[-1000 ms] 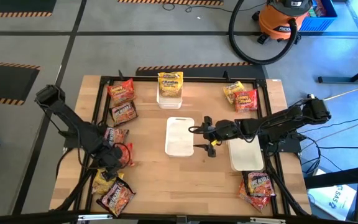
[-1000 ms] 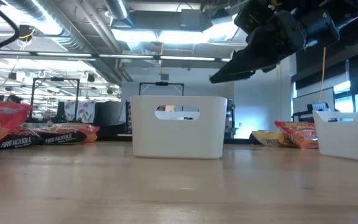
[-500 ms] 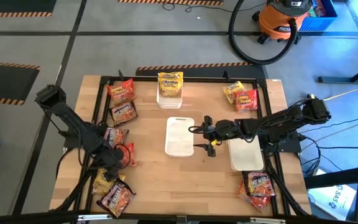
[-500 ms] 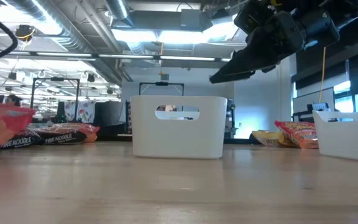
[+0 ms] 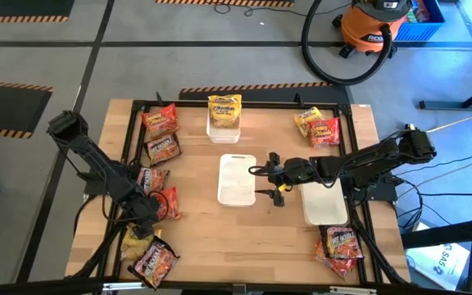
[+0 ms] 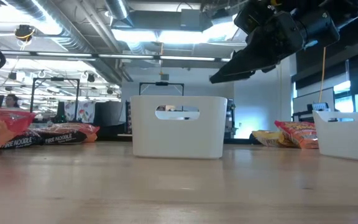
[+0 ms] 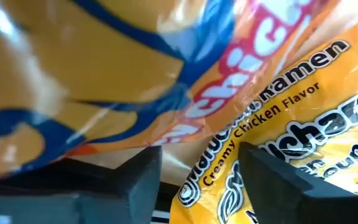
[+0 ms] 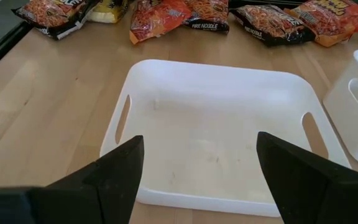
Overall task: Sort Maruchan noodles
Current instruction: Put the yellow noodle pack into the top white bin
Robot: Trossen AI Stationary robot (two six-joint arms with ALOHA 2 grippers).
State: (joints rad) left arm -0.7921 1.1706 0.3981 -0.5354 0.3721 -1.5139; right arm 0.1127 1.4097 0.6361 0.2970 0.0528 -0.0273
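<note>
The Maruchan noodles lie in groups. At the left edge are red and dark packets point(image 5: 161, 135), a red packet point(image 5: 166, 203) and, near the front, yellow packets point(image 5: 134, 240) beside a dark one point(image 5: 154, 260). My left gripper point(image 5: 143, 223) hangs low over the yellow packets point(image 7: 278, 118), pointing steeply down, fingers apart with a packet showing between them. My right gripper point(image 5: 274, 182) hovers open just right of the middle white tray point(image 5: 237, 179), above its rim point(image 8: 222, 68). My left gripper points steeply down at the yellow "Creamy Chicken" packet point(image 7: 229, 155), one finger point(image 7: 135, 180) on each side of it in the wrist view. Whether the fingers touch the packet cannot be told.
A far white tray point(image 5: 224, 129) holds a yellow packet point(image 5: 224, 111). Another tray point(image 5: 324, 205) lies under the right arm. More packets lie at the far right point(image 5: 318, 127) and near right point(image 5: 340, 243). The table's black frame point(image 5: 244, 104) runs round the edge.
My left gripper has sunk and moved a little toward the table's near edge, away from the red packet and down onto the yellow packets. The right arm has kept still.
</note>
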